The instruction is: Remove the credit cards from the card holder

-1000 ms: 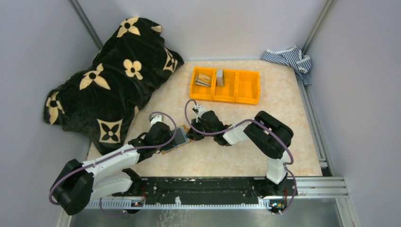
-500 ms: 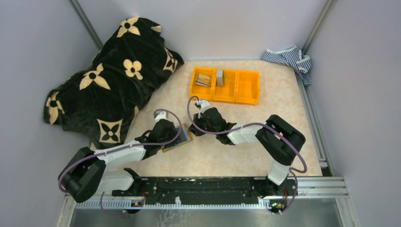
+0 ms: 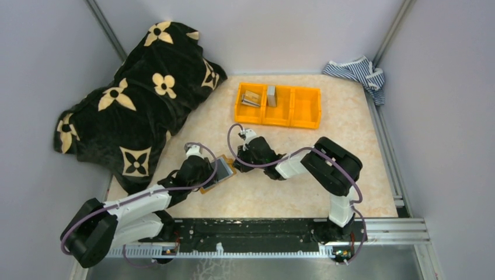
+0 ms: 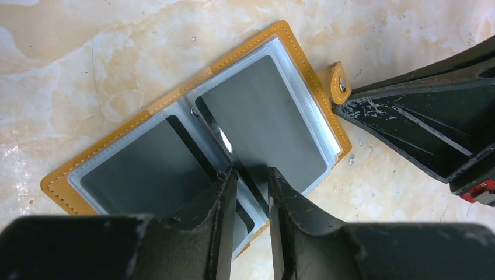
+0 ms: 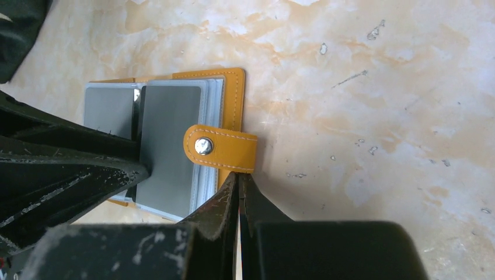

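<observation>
The card holder (image 3: 222, 172) lies open on the table, orange-tan outside with clear sleeves holding grey credit cards (image 4: 262, 116). In the left wrist view my left gripper (image 4: 250, 175) hovers over the inner sleeves just right of the fold, its jaws a narrow gap apart over a sleeve edge. My right gripper (image 5: 239, 178) is shut, and its tip rests at the holder's outer edge just under the snap tab (image 5: 225, 149). In the top view both grippers meet at the holder, the left (image 3: 213, 175) from the near left and the right (image 3: 236, 162) from the right.
An orange three-compartment bin (image 3: 292, 122) with small items in its left compartments stands behind the arms. A black flower-print blanket (image 3: 140, 99) covers the left side. A striped cloth (image 3: 356, 73) lies in the far right corner.
My left jaws have narrowed over the sleeves. Both arms shifted slightly forward and right half a second ago and have come back; the holder stays put.
</observation>
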Controlling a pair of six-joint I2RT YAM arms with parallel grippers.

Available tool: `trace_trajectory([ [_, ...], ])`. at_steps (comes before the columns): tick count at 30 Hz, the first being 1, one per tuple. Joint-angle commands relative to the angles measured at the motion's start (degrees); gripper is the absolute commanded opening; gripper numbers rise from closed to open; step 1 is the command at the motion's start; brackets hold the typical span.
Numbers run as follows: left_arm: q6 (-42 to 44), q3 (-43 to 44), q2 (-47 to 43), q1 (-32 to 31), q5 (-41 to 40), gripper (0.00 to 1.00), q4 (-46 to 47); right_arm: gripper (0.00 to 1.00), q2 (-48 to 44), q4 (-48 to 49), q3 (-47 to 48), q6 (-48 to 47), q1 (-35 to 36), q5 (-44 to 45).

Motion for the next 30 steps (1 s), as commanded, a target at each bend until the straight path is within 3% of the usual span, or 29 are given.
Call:
trace_trajectory([
  [1, 0.7, -1.5, -2.2, 0.0, 1.7, 0.32, 2.0, 0.0, 1.9, 2.3, 0.9, -0.2, -0.1, -1.6],
  [8, -0.1, -3.4, -4.4, 0.0, 2.7, 0.32, 6.3, 0.0, -0.7, 2.8, -2.9, 0.9, -0.1, -2.4],
  [14, 3.2, -3.4, -0.8, 0.6, 1.6, 0.32, 11.4, 0.0, -3.3, 4.3, -5.9, 2.9, -0.1, -3.6],
  [30, 3.4, -5.3, 2.7, 3.9, 9.5, 0.29, 20.3, 0.0, -7.1, 1.7, -6.8, 4.1, 1.9, -2.4],
])
